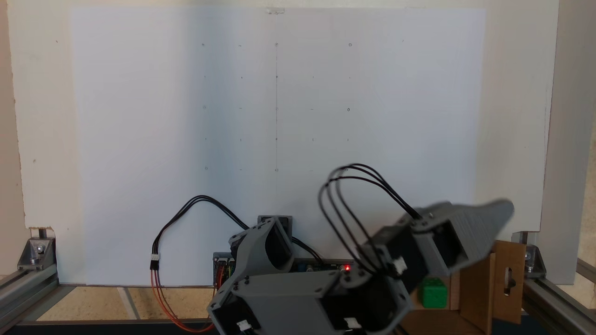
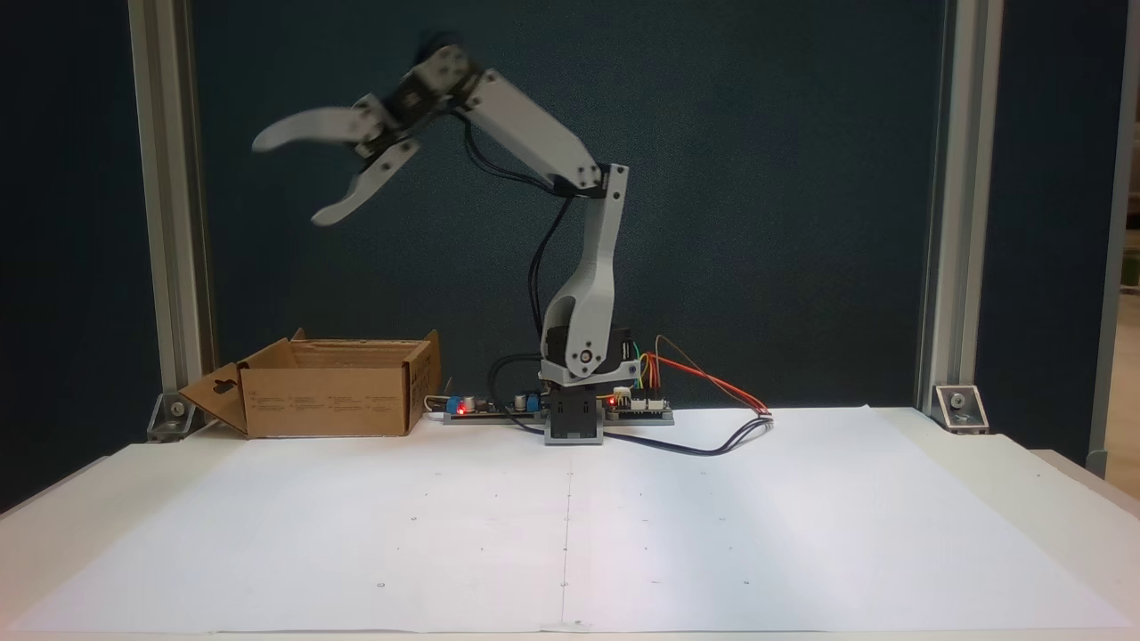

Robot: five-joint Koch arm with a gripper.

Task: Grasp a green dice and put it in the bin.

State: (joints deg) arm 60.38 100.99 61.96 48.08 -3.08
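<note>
From the front of the table (image 2: 980, 499), the near stretch is just white paper (image 2: 570, 534) with faint marks, nothing lying on it. Further back stands the arm's base (image 2: 574, 418) with its little boards and wires, and off to the left in that fixed view sits the bin (image 2: 329, 392), flaps up, one flap with a handle slot hanging outward. High above the bin hangs the tool (image 2: 285, 178), jaws spread wide with nothing between them. The view from behind the arm shows the dice (image 1: 432, 293) lying down inside the bin (image 1: 507, 279), below the raised tool (image 1: 498, 211), which is blurred there. So, to my eye, the job looks as good as done: the dice is in the bin and let go. All that seems left is for the arm to pull back to rest
</note>
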